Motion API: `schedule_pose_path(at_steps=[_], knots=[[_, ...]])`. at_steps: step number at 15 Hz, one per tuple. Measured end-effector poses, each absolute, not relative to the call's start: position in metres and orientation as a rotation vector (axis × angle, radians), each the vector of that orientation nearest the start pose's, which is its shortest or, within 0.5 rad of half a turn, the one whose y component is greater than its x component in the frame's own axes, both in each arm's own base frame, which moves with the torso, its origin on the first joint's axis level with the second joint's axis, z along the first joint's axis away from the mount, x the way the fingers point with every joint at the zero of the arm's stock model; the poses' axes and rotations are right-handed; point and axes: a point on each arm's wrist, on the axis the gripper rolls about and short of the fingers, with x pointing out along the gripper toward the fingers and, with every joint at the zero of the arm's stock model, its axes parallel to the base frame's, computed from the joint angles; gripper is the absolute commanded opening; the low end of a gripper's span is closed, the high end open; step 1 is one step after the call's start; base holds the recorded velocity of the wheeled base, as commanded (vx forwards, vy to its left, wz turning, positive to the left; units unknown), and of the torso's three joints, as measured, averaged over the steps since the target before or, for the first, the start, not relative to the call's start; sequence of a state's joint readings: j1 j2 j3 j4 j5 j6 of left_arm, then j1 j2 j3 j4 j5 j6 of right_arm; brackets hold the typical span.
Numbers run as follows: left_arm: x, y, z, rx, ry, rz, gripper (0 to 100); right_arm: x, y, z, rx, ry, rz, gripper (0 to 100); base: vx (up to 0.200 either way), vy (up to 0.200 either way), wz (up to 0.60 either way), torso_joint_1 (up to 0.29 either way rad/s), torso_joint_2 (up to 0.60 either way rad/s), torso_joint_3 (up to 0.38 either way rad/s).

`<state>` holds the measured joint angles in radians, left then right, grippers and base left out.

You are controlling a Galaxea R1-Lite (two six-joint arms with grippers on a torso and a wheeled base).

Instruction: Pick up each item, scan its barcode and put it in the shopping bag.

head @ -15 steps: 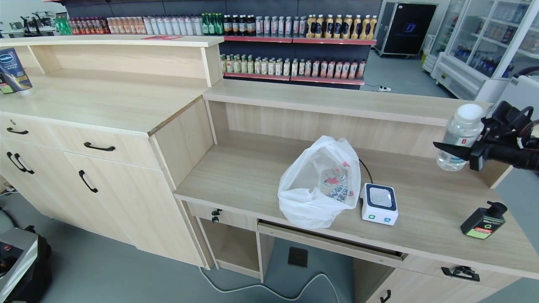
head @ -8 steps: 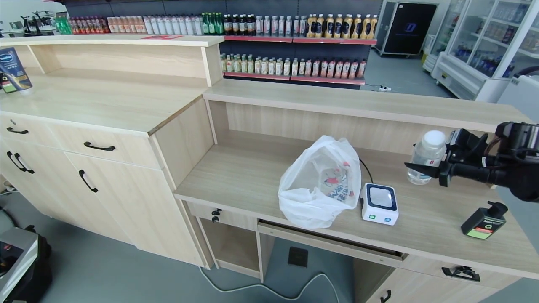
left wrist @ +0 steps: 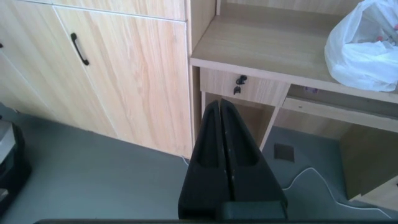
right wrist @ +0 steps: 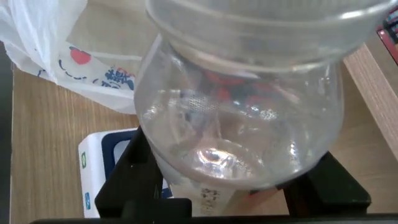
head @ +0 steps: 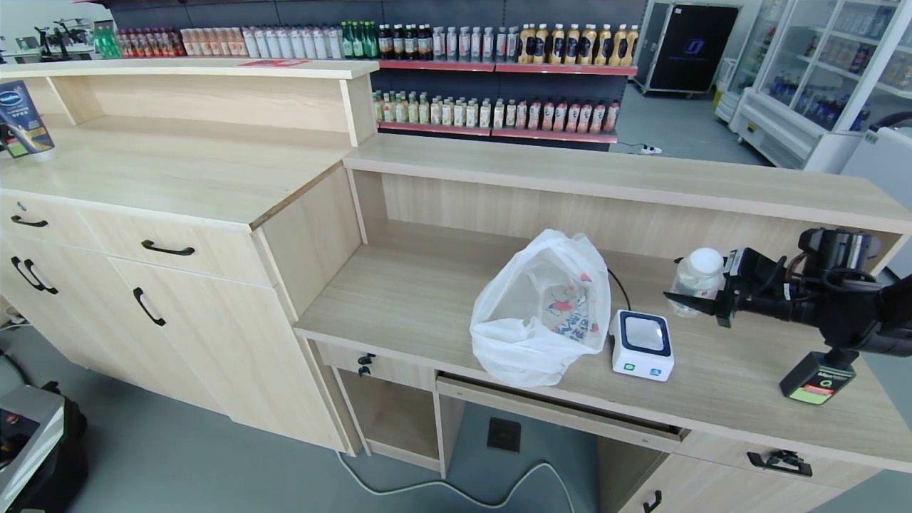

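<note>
No print on the bottle (head: 695, 280), the scanner (head: 642, 345) or the bag (head: 531, 313) is legible.

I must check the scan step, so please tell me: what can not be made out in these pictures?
- Barcode of the clear bottle: head view, too small; right wrist view, label cut off by the edge.
- Contents of the shopping bag: head view, veiled by its plastic.
- Top of the black pump bottle: head view, behind the right arm.

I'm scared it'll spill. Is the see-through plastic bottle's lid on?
On: the clear plastic bottle, held in the right gripper, has its round white cap on top.
</note>
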<state>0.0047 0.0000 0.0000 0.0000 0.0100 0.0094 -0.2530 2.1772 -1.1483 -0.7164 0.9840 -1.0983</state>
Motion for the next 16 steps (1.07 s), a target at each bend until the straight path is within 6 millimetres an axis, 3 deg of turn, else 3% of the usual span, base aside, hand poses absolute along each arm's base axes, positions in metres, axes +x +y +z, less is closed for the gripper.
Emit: schedule_pose_path(at_steps=[7,16], knots=[[-0.023,0.0,0.075,0.009,0.0,0.014,0,0.434,-0.063,0.104,-0.874,-0.233,0.839,0,0.0,0.0,0.0,0.0,0.0,0.0],[-0.023,0.0,0.075,0.009,0.0,0.014,0,0.446,-0.058,0.083,-0.895,-0.254,0.856,0,0.0,0.0,0.0,0.0,0.0,0.0]])
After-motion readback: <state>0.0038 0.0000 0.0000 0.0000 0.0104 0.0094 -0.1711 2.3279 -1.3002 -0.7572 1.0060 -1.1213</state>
